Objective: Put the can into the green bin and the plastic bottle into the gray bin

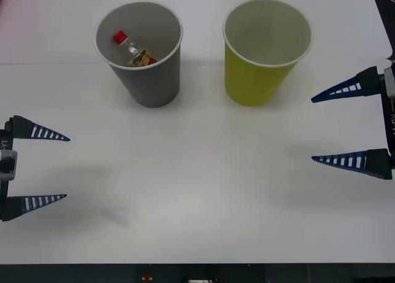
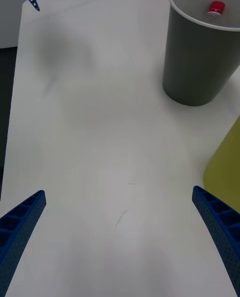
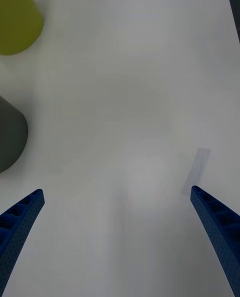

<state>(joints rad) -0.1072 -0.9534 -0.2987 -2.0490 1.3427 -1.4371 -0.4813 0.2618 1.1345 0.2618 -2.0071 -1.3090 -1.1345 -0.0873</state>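
The gray bin [image 1: 148, 79] stands upright at the back left of the table. The plastic bottle [image 1: 133, 50] lies tilted inside it, red cap up; the cap [image 2: 216, 8] also shows over the gray bin's rim [image 2: 200, 67] in the right wrist view. To its right stands the green bin [image 1: 256, 79], with nothing visible in its pale inside. The can is out of view. My left gripper [image 1: 68, 167] hovers open at the left edge, in front of the gray bin. At the right edge my right gripper [image 1: 311, 130] is open too, beside the green bin. Both hold nothing.
The white table [image 1: 197, 190] stretches bare between the two grippers, with a faint gray smudge [image 1: 114, 216] near its dark front edge. The left wrist view shows both bins' lower walls, green bin [image 3: 17, 17] and gray bin [image 3: 10, 137].
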